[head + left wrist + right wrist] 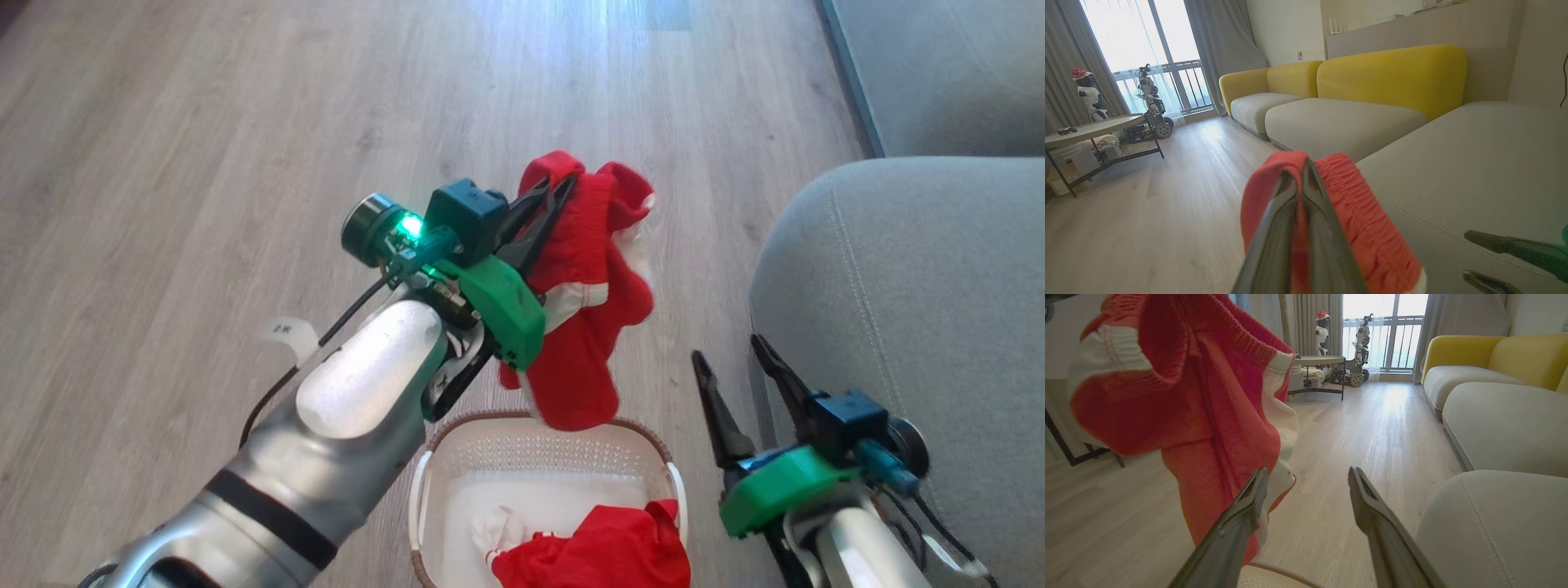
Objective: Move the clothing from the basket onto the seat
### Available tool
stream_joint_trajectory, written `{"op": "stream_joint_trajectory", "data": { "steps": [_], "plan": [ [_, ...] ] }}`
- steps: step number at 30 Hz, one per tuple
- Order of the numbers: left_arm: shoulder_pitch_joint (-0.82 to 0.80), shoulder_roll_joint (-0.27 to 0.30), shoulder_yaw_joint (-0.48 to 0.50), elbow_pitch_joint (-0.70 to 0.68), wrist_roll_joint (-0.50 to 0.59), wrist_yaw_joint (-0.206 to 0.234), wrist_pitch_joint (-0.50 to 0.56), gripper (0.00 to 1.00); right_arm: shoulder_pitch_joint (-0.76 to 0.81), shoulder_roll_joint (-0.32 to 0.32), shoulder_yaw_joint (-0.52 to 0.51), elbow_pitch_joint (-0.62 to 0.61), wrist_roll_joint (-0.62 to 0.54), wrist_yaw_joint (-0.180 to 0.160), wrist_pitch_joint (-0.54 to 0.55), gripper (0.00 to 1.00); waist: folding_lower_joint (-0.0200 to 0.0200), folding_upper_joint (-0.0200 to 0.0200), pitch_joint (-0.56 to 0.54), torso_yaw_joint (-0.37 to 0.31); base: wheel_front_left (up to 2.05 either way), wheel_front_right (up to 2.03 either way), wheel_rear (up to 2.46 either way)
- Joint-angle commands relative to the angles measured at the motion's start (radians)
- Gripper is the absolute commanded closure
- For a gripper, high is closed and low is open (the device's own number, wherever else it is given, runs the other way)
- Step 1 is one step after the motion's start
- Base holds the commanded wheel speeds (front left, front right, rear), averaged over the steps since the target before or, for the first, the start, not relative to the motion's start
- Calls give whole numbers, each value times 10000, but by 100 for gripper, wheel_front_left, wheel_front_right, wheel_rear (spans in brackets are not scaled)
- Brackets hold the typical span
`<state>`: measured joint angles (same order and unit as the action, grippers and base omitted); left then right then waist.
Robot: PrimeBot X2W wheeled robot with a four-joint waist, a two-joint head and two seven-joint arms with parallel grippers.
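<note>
Landmark: basket [531, 447], cream with a perforated wall and brown rim, standing on the wood floor [204, 163] at the bottom centre of the head view.
Left gripper [555, 186]: raised above the basket, past its far rim. Jaws narrow, pinched on the gathered red waistband of the lifted garment [588, 327].
Lifted garment: red with white trim, hangs free below the left fingers. Its lowest fold overlaps the basket's far rim in the head view; cannot tell if it touches.
Right gripper [727, 349]: just right of the basket, between it and the seat [914, 310]. Jaws wide apart, nothing between them.
Second garment [604, 551]: red, crumpled inside the basket at its near right corner, against the right wall.
White cloth [498, 527]: bunched inside the basket, just left of the second garment and touching it. Cannot tell if it is part of that garment.
Seat: grey, stitched seam, rounded edge, right of the basket and well above its rim.
</note>
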<state>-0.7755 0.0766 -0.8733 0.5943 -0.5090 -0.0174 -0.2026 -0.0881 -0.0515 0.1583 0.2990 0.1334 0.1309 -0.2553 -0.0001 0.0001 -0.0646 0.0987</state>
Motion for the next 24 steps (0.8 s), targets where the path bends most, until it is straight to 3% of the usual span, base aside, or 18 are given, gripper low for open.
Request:
{"op": "stream_joint_trajectory", "data": {
  "steps": [1,21,22,23,24],
  "plan": [
    [-801,57,334,-368,-77,21,47,100,-776,13,337,-235,71,-2,-65,0,1,-1,-79,93,0,0,0],
    [-775,-159,-192,-1436,-232,166,71,100,-3170,13,1798,2112,166,-2,-65,0,1,-1,-88,812,0,0,0],
    [-740,-161,-217,-1460,-237,185,68,100,-3275,13,1913,2270,205,-2,-65,9,1,-1,-82,836,0,0,0],
    [-705,-163,-237,-1480,-250,200,69,100,-3379,13,2026,2443,233,-2,-65,29,1,-1,-72,859,0,0,0],
    [-670,-166,-250,-1497,-273,213,73,100,-3479,13,2134,2604,275,-2,-65,64,1,-1,-65,879,0,0,0]
  ]
}}
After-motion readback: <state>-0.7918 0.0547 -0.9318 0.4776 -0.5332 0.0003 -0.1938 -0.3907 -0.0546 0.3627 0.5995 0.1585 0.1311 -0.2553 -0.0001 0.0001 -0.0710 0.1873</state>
